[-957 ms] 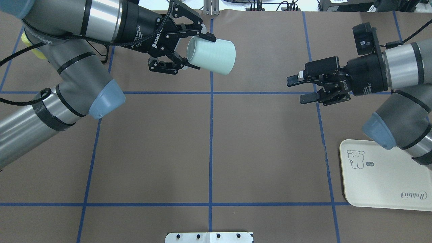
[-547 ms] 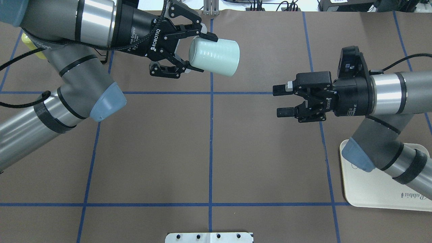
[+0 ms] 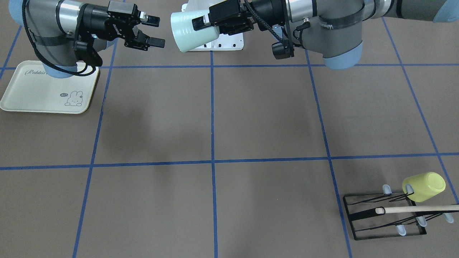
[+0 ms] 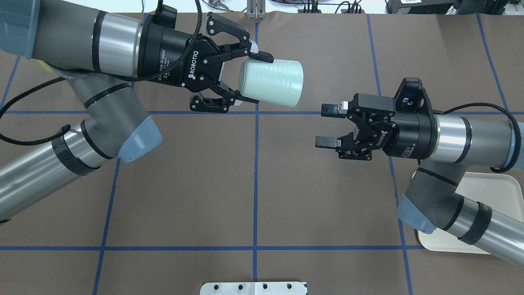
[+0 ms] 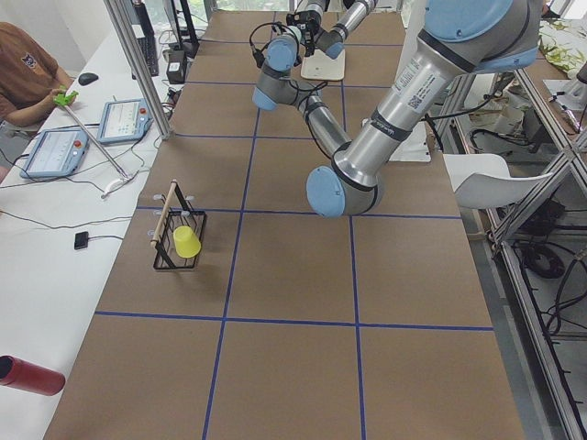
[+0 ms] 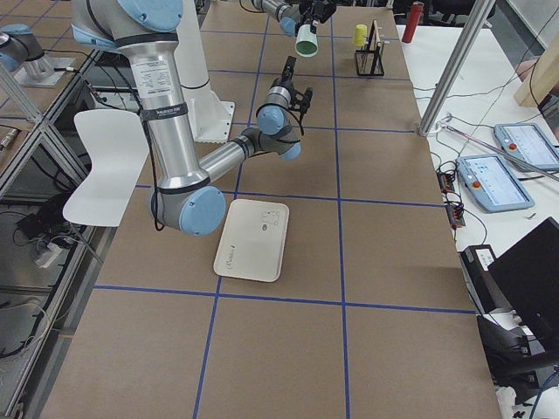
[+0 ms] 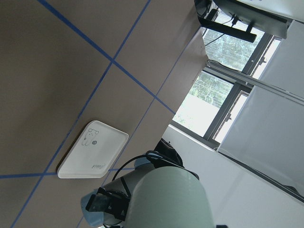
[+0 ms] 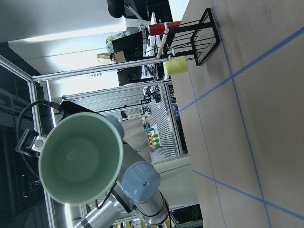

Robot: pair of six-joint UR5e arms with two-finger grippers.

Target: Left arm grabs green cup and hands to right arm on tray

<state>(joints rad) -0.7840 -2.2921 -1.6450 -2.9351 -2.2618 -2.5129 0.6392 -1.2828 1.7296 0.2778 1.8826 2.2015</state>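
My left gripper (image 4: 254,78) is shut on the base end of the pale mint-green cup (image 4: 273,84). It holds the cup on its side in the air over the far middle of the table, with the mouth toward the right arm. The cup also shows in the front view (image 3: 188,33), and its open mouth shows at the lower left of the right wrist view (image 8: 78,164). My right gripper (image 4: 326,126) is open and empty, level with the cup and a short gap to its right. The cream tray (image 4: 491,187) lies at the near right, partly under the right arm's elbow, and shows bare in the front view (image 3: 32,96).
A yellow-green cup (image 3: 425,186) hangs on a black wire rack (image 3: 383,218) with a wooden dowel at the far left corner. A white mounting plate (image 4: 254,288) sits at the near edge. An operator (image 5: 27,78) sits beyond the table's far side.
My left gripper carried the cup rightward and a little toward me. My right gripper swung left toward the cup, still open. The right arm's elbow now covers much of the tray.
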